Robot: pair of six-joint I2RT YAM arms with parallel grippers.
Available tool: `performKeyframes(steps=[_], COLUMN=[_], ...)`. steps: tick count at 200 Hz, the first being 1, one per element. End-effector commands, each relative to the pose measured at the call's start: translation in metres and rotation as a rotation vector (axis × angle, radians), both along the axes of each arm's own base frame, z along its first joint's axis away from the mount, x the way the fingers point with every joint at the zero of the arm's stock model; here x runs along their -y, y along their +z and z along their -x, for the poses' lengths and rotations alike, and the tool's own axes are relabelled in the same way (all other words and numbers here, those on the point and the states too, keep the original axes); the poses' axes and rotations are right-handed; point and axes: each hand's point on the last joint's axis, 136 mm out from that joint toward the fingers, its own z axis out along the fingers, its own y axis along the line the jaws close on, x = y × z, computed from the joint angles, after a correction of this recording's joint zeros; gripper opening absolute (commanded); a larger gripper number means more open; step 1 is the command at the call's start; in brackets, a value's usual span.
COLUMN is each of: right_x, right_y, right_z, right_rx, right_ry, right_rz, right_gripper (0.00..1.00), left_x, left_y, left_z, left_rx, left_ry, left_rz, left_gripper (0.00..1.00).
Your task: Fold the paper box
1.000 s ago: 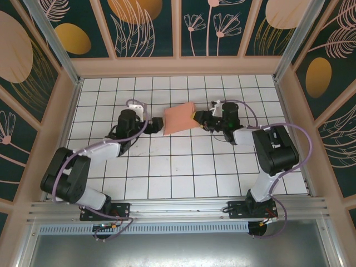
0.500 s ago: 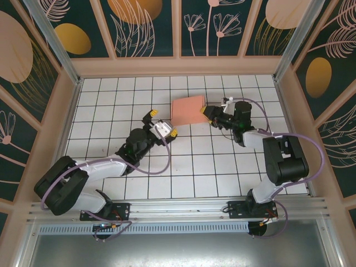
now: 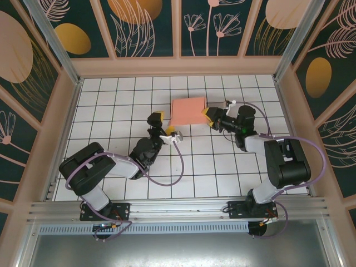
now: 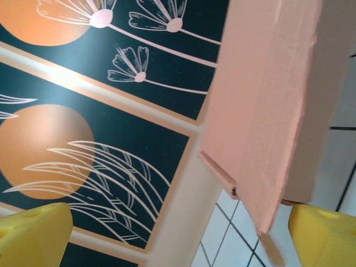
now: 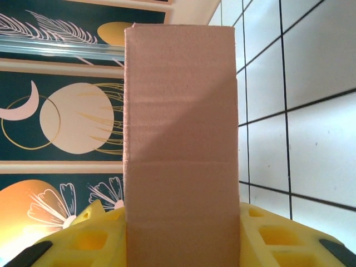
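The white tiled surface (image 3: 183, 178) lies below, and dark wall panels (image 3: 150, 22) painted with flowers and orange discs stand behind the paper box (image 3: 188, 111). The left arm (image 3: 105, 167) reaches up toward the box from its lower left. The right arm (image 3: 278, 161) bends in toward the box from its right.

The paper box is salmon-pink card in a folded, closed-up shape, seen from above as a slightly skewed four-sided panel. It sits between the two pincers, nearer the back wall than the arm bases. From the right wrist its narrow face (image 5: 181, 167) stands upright with a fold line across the middle.

The right pincer (image 3: 209, 115) meets the box's right edge and is clamped on it. In the right wrist view the card rises straight out from between the two yellow fingers (image 5: 83, 242).

The left pincer (image 3: 168, 125) lies just beside the box's lower left corner with its jaws spread wide and nothing held. From the left wrist, the box (image 4: 267, 111) hangs toward the right-hand finger (image 4: 322, 239) of that pincer (image 4: 178, 239). Whether card and finger touch there, I cannot tell.
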Motion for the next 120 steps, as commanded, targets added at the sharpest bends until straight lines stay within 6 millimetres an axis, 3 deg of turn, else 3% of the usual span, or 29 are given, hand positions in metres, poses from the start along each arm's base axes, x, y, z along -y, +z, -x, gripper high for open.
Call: performKeyframes(steps=[1,16,20,56,72,120], right_x=[-0.003,-0.004,-0.004,0.004,0.006,0.001], right_y=[0.025,0.025,0.025,0.029,0.037,0.05], right_z=[0.012,0.017,0.018,0.02,0.019,0.029], right_rx=[0.04,0.023,0.021,0.051,0.068,0.055], right_ry=[0.035,0.048,0.052,0.001,-0.009,0.034], right_rz=[-0.067,-0.078,-0.08,-0.052,-0.06,-0.096], right_gripper=[0.39,0.39,0.38,0.39,0.38,0.37], left_x=[-0.001,-0.002,0.0,0.007,0.014,0.021], left_y=[0.014,0.02,0.01,0.011,0.0,-0.002], left_z=[-0.002,-0.001,-0.003,0.008,0.012,0.006], left_rx=[0.079,0.1,0.086,0.098,0.072,0.085], left_ry=[0.036,0.041,0.04,-0.02,-0.049,-0.025], left_rz=[-0.006,0.017,-0.003,-0.014,-0.049,-0.07], left_gripper=[0.99,0.97,0.96,0.95,0.95,0.91])
